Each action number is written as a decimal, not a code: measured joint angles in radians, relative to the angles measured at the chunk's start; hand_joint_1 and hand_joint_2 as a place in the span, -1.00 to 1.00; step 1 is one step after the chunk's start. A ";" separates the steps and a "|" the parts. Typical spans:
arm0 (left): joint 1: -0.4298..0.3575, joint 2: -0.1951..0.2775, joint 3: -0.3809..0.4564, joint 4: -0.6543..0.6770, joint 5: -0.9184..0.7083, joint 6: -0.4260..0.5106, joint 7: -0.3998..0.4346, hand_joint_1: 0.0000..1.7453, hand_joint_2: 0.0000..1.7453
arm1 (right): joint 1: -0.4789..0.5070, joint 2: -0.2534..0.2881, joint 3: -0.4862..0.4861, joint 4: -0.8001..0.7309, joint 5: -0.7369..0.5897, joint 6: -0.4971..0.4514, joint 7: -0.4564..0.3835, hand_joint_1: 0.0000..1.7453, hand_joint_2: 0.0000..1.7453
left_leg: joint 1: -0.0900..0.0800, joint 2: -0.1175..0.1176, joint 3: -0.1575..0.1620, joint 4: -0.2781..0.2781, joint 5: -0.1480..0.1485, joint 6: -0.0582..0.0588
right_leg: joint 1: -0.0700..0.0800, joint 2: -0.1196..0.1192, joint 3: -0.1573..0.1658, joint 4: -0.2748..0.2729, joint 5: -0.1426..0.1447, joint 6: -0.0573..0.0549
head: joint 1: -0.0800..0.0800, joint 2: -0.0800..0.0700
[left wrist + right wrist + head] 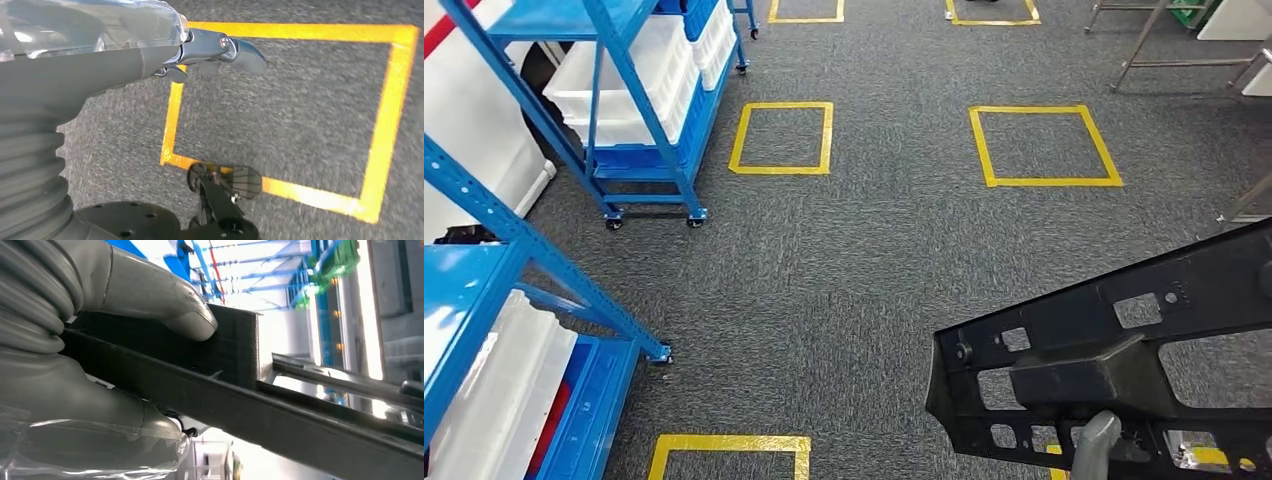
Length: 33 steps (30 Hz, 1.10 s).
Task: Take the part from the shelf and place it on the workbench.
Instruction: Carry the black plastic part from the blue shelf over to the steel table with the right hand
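Grey speckled carpet floor (874, 250) is carrying two blue wheeled shelves; the nearer shelf (484, 330) is standing beside a yellow tape square (729, 455), and the farther shelf (639, 100) is standing beyond it, holding white bins (629, 75) on its tiers. More yellow tape squares (782, 138) are lying flat on the floor just beside the farther shelf

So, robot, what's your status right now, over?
Right hand grips black part, carried above carpet. Left hand holds nothing, hanging over yellow floor square. Blue shelves to the left; workbench partly seen.
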 joint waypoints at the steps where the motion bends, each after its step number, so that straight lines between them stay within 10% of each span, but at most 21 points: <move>1: 0.000 0.000 -0.001 0.000 0.004 0.006 0.002 -1.00 1.00 | 0.002 0.005 -0.006 -0.004 0.000 0.011 0.000 1.00 1.00 | 0.003 -0.033 -0.025 0.055 -0.033 -0.003 | -0.001 0.012 0.000 -0.002 0.003 -0.005 | -0.001 0.000; 3: 0.001 0.000 -0.002 0.000 0.014 0.016 0.012 -1.00 1.00 | 0.003 0.011 -0.015 -0.006 -0.003 0.032 0.000 1.00 1.00 | 0.004 -0.072 -0.092 0.199 -0.098 -0.004 | 0.003 0.039 -0.003 -0.002 0.005 -0.011 | -0.002 0.000; 5: 0.000 -0.001 -0.003 0.000 0.022 0.023 0.022 -1.00 1.00 | 0.002 0.016 -0.026 -0.005 -0.013 0.050 0.000 1.00 1.00 | 0.003 -0.077 -0.126 0.259 -0.099 0.000 | 0.008 0.070 -0.002 -0.001 0.005 -0.013 | -0.002 0.000; 9: -0.005 -0.006 -0.003 0.000 0.050 0.066 0.025 -1.00 1.00 | -0.013 0.021 -0.055 0.010 -0.044 0.120 0.001 1.00 1.00 | 0.004 -0.152 -0.037 0.031 0.035 0.017 | 0.010 0.130 0.000 0.004 0.007 -0.008 | -0.002 0.000; 11: -0.008 -0.012 -0.003 0.000 0.060 0.083 0.023 -1.00 1.00 | -0.027 0.024 -0.068 0.024 -0.047 0.148 0.002 1.00 1.00 | 0.002 -0.189 -0.018 -0.027 0.048 0.021 | 0.005 0.155 -0.011 0.007 0.012 0.005 | -0.002 0.000; 13: -0.014 -0.019 -0.002 -0.001 0.069 0.092 0.018 -1.00 1.00 | -0.035 0.027 -0.077 0.036 -0.047 0.161 0.003 1.00 1.00 | 0.001 -0.166 -0.015 -0.037 0.054 0.028 | 0.000 0.175 -0.018 0.006 0.018 0.020 | -0.001 0.000; 17: -0.013 -0.030 0.005 -0.001 0.079 0.090 0.006 -1.00 1.00 | -0.053 0.029 -0.091 0.054 -0.034 0.166 0.004 1.00 1.00 | 0.001 -0.100 -0.009 -0.060 0.069 0.047 | 0.009 0.061 -0.088 0.141 -0.065 0.031 | 0.005 0.000; 20: -0.003 -0.019 0.005 -0.001 0.088 0.038 0.008 -1.00 1.00 | -0.063 0.029 -0.103 0.060 -0.016 0.158 0.004 1.00 1.00 | -0.003 -0.047 -0.011 -0.059 0.067 0.046 | 0.005 0.026 -0.151 0.277 -0.113 0.036 | 0.007 0.000; 25: -0.002 0.000 0.005 -0.001 0.097 0.005 0.008 -1.00 1.00 | -0.070 0.027 -0.113 0.060 -0.001 0.145 0.004 1.00 1.00 | -0.006 0.010 -0.003 -0.050 0.053 0.027 | 0.006 -0.050 -0.001 0.015 -0.008 0.027 | 0.006 0.000; 29: -0.005 0.006 0.005 -0.001 0.097 0.005 0.010 -1.00 1.00 | -0.073 0.027 -0.114 0.059 0.000 0.142 0.003 1.00 1.00 | -0.005 0.028 0.007 -0.043 0.037 0.003 | 0.009 -0.020 0.003 -0.002 -0.004 0.002 | 0.005 0.000; 33: -0.001 0.010 0.005 -0.001 0.099 0.005 0.018 -1.00 1.00 | -0.071 0.027 -0.114 0.058 0.000 0.137 0.003 1.00 1.00 | 0.001 -0.063 -0.079 0.152 -0.077 -0.008 | 0.008 0.025 0.000 -0.006 0.005 -0.017 | 0.002 0.000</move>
